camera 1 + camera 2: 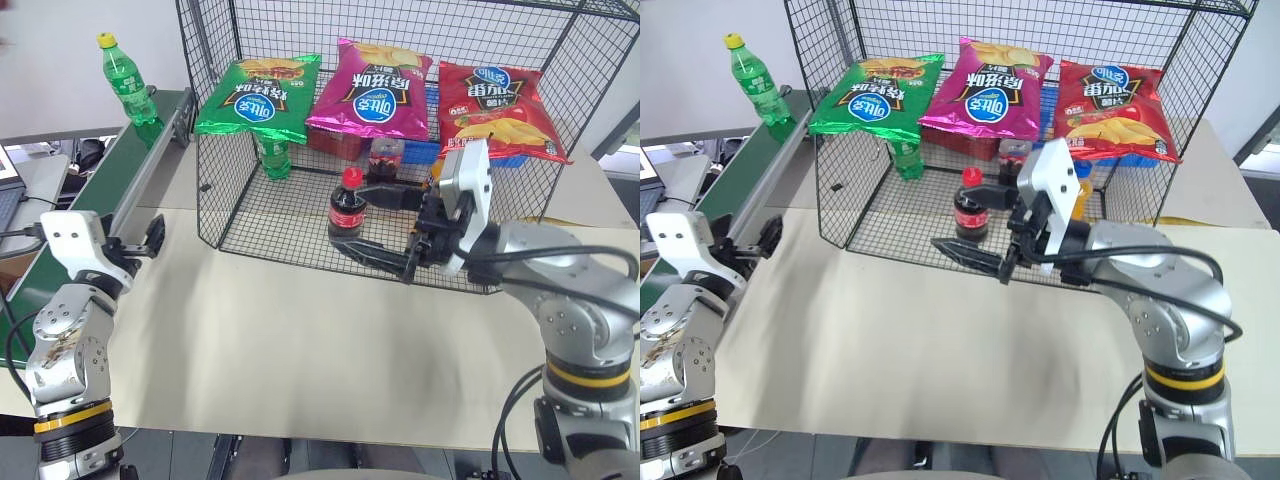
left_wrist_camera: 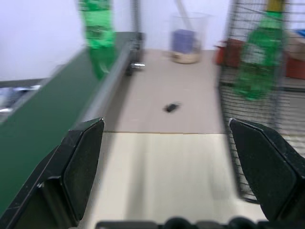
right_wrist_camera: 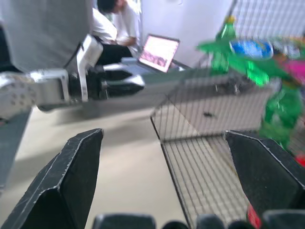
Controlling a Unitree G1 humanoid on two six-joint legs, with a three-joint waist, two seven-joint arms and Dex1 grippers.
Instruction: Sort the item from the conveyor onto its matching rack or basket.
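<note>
Beige tabletop (image 1: 300, 340) fills the lower centre of the head views, with the dark-green conveyor (image 1: 110, 185) running along the left edge toward the upper left. At the conveyor's far end, upper left, stands the green soda bottle (image 1: 127, 85), upright, yellow-capped, its label too small to read. Centre and upper right holds the black wire-mesh cage (image 1: 400, 130), across whose front hang three crisp bags printed with Chinese characters and a round blue logo, not legible: a green bag (image 1: 260, 97), a magenta bag (image 1: 373, 90) and a red bag (image 1: 497, 110). Inside the cage a second green bottle (image 1: 273, 155) stands behind the green bag; a red-capped cola bottle (image 1: 347, 205) with a red label stands near the open front. Left gripper (image 1: 148, 240), lower left beside the conveyor, is released and holds nothing. Right gripper (image 1: 385, 225), centre right at the cage front, has its fingers spread wide apart just beside the cola bottle and grasps nothing.
</note>
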